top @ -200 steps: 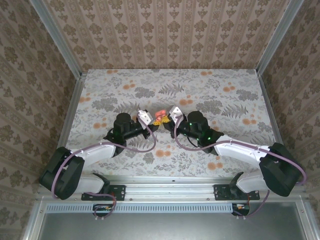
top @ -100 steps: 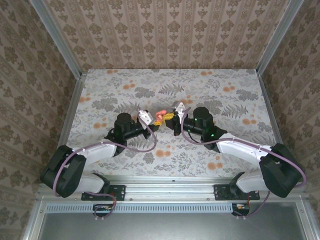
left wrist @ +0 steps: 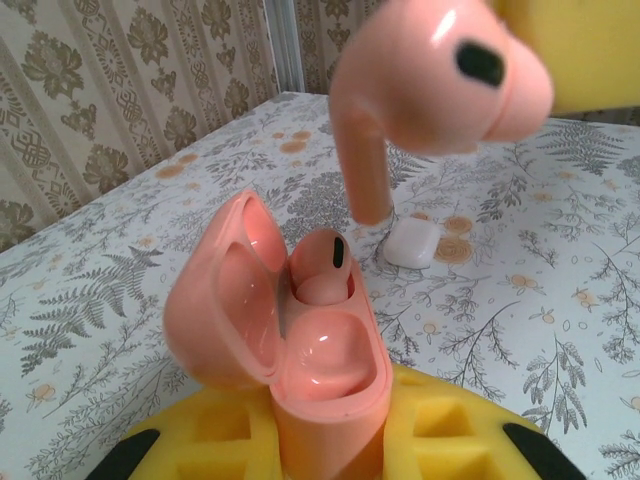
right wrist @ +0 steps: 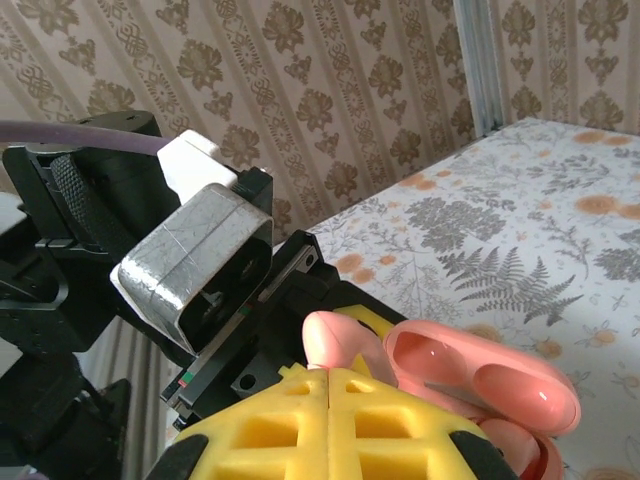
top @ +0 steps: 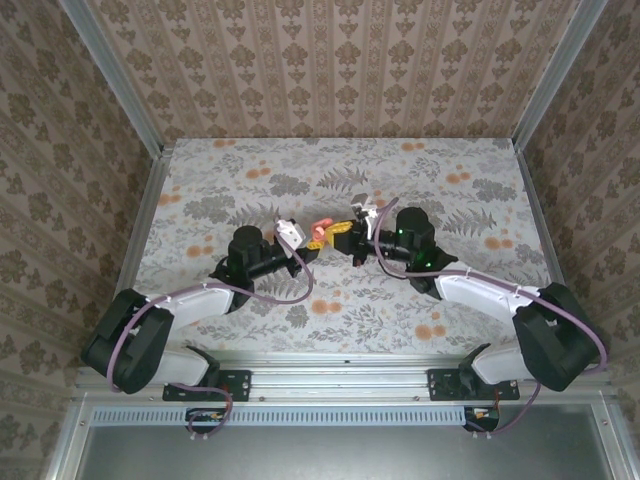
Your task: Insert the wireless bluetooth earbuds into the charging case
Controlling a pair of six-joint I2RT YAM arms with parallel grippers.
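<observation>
My left gripper [left wrist: 330, 445] is shut on the lower body of a coral-pink charging case [left wrist: 325, 375], which stands upright with its lid [left wrist: 215, 300] swung open to the left. One pink earbud [left wrist: 325, 262] sits in the far socket; the near socket is empty. My right gripper [right wrist: 330, 400] is shut on a second pink earbud [right wrist: 338, 342]. That earbud [left wrist: 430, 80] hangs stem down, above the open case, not touching it. In the top view the left gripper [top: 306, 243] and the right gripper [top: 347, 229] meet at the table's middle, with the case [top: 320, 233] between them.
A small white case [left wrist: 412, 243] lies shut on the floral table [left wrist: 560, 300] beyond the pink one. Patterned walls and metal corner posts [top: 118, 80] close in the table on three sides. The left arm's wrist camera [right wrist: 195, 265] sits just behind the held earbud.
The right arm has risen and turned, carrying the pink earbud a little away from the case. The left arm has stayed put with the case.
</observation>
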